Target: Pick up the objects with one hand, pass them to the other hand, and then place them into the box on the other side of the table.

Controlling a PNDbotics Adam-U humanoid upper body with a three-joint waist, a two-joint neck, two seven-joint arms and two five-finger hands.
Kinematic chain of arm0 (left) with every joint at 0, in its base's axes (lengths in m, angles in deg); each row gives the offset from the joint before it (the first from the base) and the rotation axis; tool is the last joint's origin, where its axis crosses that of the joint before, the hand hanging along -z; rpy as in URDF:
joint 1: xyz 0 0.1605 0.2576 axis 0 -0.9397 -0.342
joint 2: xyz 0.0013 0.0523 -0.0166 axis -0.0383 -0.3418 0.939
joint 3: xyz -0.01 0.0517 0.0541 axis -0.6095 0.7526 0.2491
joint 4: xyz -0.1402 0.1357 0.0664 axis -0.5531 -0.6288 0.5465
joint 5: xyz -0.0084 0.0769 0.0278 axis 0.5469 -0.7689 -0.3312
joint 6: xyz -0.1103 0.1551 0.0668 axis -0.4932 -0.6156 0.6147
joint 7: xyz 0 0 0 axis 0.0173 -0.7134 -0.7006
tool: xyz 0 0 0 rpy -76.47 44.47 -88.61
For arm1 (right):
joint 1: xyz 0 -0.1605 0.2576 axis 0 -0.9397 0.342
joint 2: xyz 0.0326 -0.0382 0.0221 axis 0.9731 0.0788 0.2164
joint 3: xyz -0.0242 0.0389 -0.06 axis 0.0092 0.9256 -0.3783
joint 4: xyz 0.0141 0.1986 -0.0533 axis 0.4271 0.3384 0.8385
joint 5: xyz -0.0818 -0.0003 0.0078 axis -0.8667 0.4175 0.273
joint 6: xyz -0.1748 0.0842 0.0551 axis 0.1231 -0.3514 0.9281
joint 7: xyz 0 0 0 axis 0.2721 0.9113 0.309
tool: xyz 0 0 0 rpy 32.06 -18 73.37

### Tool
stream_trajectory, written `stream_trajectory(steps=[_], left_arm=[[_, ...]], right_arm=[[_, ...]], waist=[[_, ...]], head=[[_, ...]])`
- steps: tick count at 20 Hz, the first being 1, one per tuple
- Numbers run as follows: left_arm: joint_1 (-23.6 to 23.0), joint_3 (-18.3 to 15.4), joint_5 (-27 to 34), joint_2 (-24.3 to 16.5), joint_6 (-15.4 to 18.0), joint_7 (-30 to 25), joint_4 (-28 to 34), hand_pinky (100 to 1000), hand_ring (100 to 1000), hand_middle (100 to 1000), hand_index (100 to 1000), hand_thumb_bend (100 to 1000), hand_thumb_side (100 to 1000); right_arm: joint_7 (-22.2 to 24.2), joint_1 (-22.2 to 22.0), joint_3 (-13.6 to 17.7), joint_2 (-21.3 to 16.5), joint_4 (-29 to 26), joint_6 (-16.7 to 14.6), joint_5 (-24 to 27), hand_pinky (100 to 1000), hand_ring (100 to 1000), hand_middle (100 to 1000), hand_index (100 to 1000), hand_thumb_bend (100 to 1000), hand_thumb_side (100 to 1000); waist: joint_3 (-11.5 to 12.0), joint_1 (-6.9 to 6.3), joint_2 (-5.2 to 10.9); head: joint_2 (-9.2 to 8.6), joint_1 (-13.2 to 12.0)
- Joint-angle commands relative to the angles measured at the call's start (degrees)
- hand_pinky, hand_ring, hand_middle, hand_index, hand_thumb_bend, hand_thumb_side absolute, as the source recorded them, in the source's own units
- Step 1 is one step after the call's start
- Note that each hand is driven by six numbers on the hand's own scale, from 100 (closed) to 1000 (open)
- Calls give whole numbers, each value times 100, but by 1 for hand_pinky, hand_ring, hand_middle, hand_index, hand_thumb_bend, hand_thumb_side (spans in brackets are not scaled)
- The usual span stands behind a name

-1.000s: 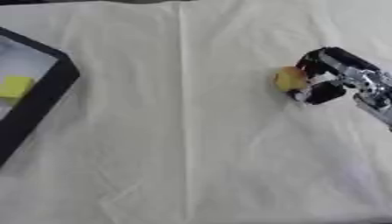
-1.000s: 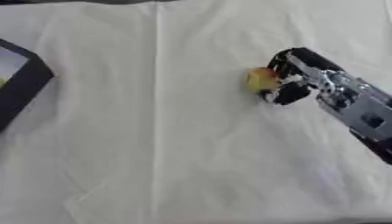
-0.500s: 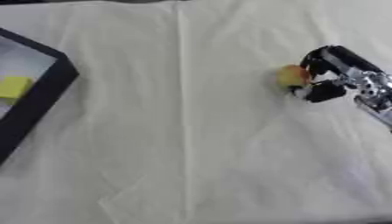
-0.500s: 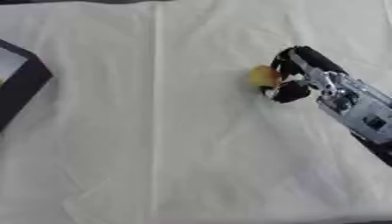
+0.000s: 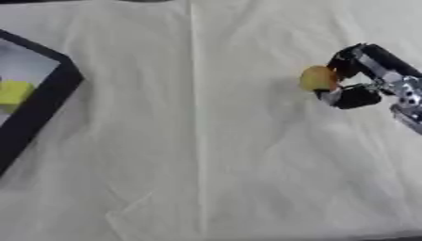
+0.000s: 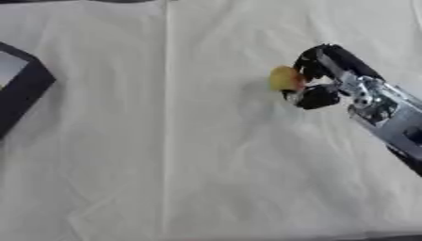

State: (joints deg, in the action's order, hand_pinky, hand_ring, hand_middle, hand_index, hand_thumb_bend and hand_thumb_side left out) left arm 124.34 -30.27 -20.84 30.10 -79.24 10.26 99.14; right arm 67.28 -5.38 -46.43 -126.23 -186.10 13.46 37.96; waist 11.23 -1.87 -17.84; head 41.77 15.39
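Observation:
A small round yellow-orange object [image 5: 316, 78] is at the right of the cloth-covered table, and my right hand [image 6: 329, 75] has its fingers and thumb curled round it. The right arm [image 6: 387, 117] reaches in from the right edge. A black-rimmed box [image 5: 41, 110] sits at the left edge with a yellow object [image 5: 15, 92] inside it. My left hand shows in neither view.
A cream cloth [image 5: 198, 155] with a lengthwise fold line covers the table. The box's black corner [image 6: 25, 92] juts in from the left in the right eye view.
The right hand and the yellow-orange object have shifted slightly up and right in the views; the hand has stayed closed on it.

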Motion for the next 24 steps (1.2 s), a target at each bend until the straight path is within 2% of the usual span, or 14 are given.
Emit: stream_trajectory(steps=[1,13,19,24], left_arm=[[30,-61,-20,-244,-4,-3,56,781,685,606,731,282,429],[-51,-264,237,-291,-93,117,392,784,678,599,732,239,427],[-7,-558,530,-298,-187,383,921,791,669,589,735,185,414],[109,-724,952,-273,-276,637,1475,791,665,583,735,158,420]], right_arm=[[-213,5,196,-202,-235,-110,109,625,571,384,543,268,100],[-1043,77,317,133,-252,-1125,344,533,542,366,520,218,100],[-1285,214,205,385,-252,-1367,267,486,527,363,515,199,100],[-1462,383,37,661,-252,-1338,271,460,515,356,505,182,100]], waist=[[-21,-6,203],[-110,-60,286],[-86,-72,329],[-51,-83,370]], head=[[28,-42],[83,-93],[97,-70],[114,-58]])
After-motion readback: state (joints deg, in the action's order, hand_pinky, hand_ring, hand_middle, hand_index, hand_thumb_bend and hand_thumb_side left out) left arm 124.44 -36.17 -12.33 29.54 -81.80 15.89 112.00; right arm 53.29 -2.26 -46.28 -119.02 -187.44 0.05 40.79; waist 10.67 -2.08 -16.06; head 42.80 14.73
